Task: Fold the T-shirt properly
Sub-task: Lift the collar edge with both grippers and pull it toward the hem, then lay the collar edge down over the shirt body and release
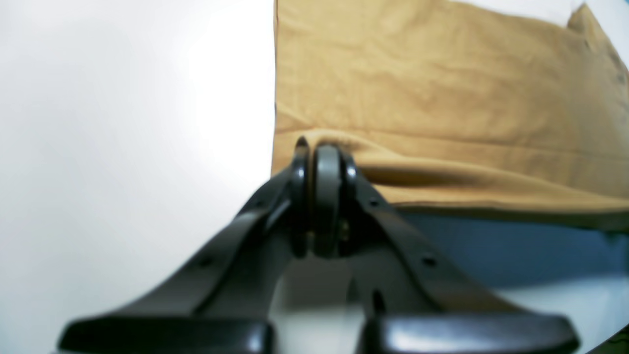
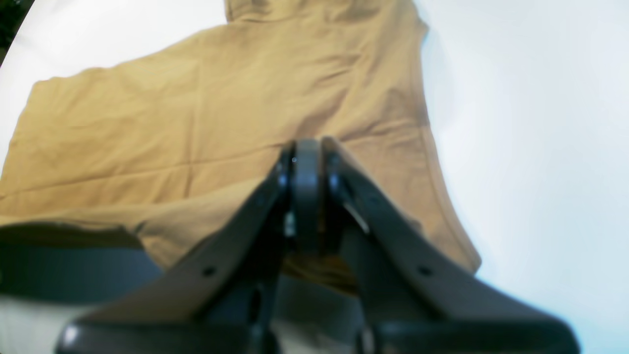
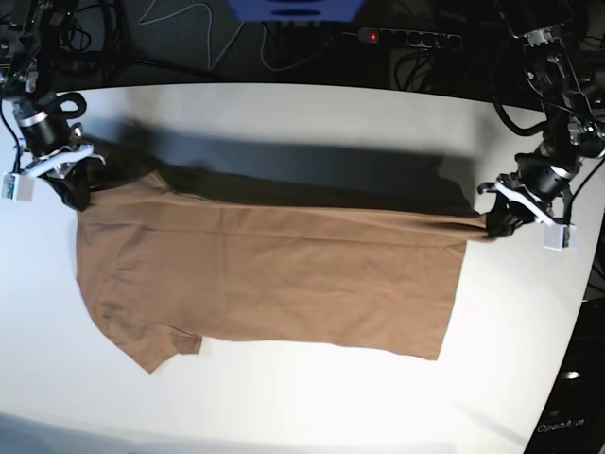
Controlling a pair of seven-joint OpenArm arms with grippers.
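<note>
The tan-brown T-shirt (image 3: 274,274) lies stretched widthwise on the white table (image 3: 284,113), sleeve (image 3: 151,345) at the left and hem at the right. Its far edge is raised off the table and casts a dark shadow behind it. My left gripper (image 3: 493,225) is at the right of the base view, shut on the shirt's far hem corner; its wrist view shows the fingertips (image 1: 319,147) pinching a fold of the T-shirt (image 1: 442,98). My right gripper (image 3: 77,194) is shut on the far shoulder end, pinching the T-shirt (image 2: 196,123) between its tips (image 2: 307,145).
Cables and a power strip (image 3: 406,38) lie beyond the table's far edge, beside a blue object (image 3: 293,9). The table's edge curves away at the right (image 3: 577,312). Bare white tabletop shows in front of the shirt (image 3: 302,397).
</note>
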